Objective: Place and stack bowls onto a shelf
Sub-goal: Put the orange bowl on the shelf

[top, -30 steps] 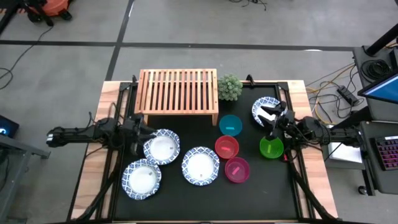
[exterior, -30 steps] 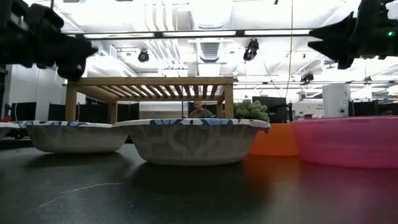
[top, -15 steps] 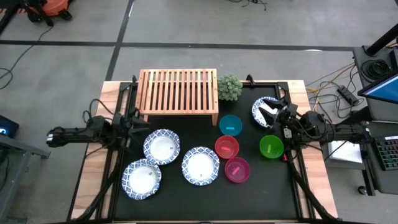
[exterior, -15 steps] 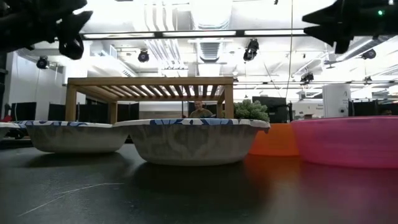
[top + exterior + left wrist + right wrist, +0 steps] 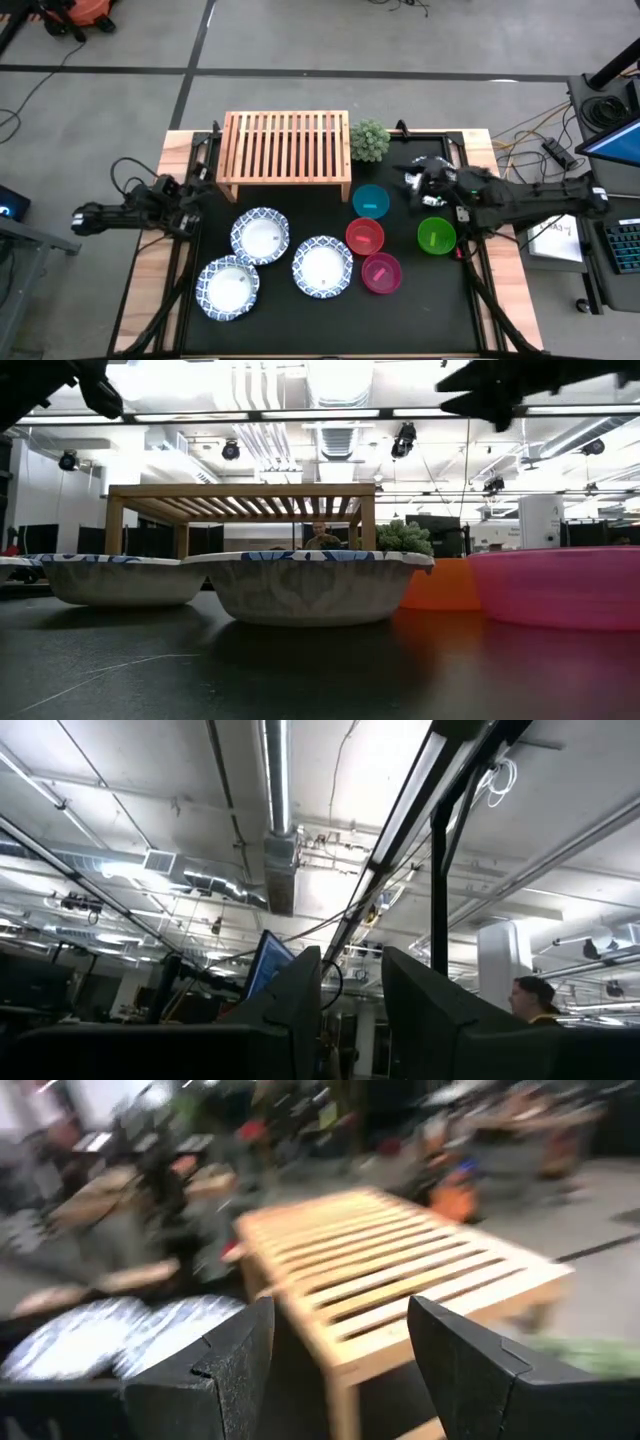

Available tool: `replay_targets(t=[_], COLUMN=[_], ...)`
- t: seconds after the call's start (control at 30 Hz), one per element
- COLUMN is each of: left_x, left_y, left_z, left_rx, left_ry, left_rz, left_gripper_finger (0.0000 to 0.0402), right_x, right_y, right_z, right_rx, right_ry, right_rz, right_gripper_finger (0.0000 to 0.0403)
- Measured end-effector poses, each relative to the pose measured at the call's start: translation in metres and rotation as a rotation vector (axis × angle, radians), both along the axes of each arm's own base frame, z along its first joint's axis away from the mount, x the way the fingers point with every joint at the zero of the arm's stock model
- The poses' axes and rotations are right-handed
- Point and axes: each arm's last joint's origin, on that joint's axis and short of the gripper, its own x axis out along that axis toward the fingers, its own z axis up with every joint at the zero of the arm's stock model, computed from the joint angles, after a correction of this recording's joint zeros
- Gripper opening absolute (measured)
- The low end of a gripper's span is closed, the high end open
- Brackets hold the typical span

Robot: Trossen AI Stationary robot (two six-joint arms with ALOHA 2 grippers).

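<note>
the wooden shelf (image 5: 287,146) is standing at the back of the black table (image 5: 400,310), and nothing is sitting on its slats. a little green plant (image 5: 369,140) is sitting right beside the shelf. three white bowls with blue rims are lying in front of the shelf: one (image 5: 260,235) near its front, one (image 5: 228,287) closer to the front edge of the table, and one (image 5: 322,266) in the middle. a fourth white bowl (image 5: 420,170) is peeking out under the right arm. the blue bowl (image 5: 370,201) is sitting near the shelf's right leg, the red bowl (image 5: 365,236) is just in front of it, and the magenta bowl (image 5: 381,273) is touching the red one. the green bowl (image 5: 436,237) is sitting apart on the right. the left gripper (image 5: 190,195) is hanging by the left edge of the table, pointing up at the ceiling, with its fingers (image 5: 300,995) a small way apart and holding nothing. the right gripper (image 5: 415,180) is hanging over the fourth white bowl, pointing at the shelf, with its fingers (image 5: 225,1365) spread wide and holding nothing. a person (image 5: 321,536) is sitting far off behind the shelf.
</note>
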Motion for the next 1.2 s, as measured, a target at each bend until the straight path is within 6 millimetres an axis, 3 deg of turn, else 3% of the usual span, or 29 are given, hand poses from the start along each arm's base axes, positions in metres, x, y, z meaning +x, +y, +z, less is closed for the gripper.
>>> replay_targets(t=[0.13, 0.27, 0.47, 0.57, 0.73, 0.83, 1.0, 1.2], left_x=[-0.002, 0.001, 0.015, 0.016, 0.017, 0.018, 0.019, 0.019], left_y=[0.000, 0.000, 0.000, 0.001, 0.004, 0.008, 0.011, 0.012], left_z=[0.017, 0.036, 0.050, 0.058, 0.059, 0.060, 0.054, 0.050], left_rx=[0.031, 0.089, 0.149, 0.163, 0.121, 0.086, 0.068, 0.070], left_ry=[-0.023, 0.031, 0.320, 0.480, 0.682, 0.698, 0.737, 0.768], left_rz=[0.031, 0.083, 0.104, 0.105, 0.218, 0.325, 0.460, 0.491], left_gripper_finger=[0.0091, 0.0091, 0.0091, 0.0091, 0.0091, 0.0091, 0.0091, 0.0091], right_x=[0.021, 0.043, 0.075, 0.082, 0.082, 0.082, 0.094, 0.118], right_y=[0.005, 0.006, 0.008, 0.008, 0.007, 0.007, 0.006, 0.006], right_z=[0.003, 0.010, 0.003, 0.000, 0.002, -0.001, -0.003, -0.010], right_rx=[0.035, 0.048, 0.083, 0.153, 0.294, 0.339, 0.347, 0.343], right_ry=[0.058, 0.063, 0.162, 0.313, 0.630, 0.810, 0.917, 0.956], right_rz=[0.189, 0.260, 0.266, 0.246, 0.130, 0.081, 0.062, 0.062], right_gripper_finger=[0.0221, 0.0221, 0.0221, 0.0221, 0.0221, 0.0221, 0.0221, 0.0221])
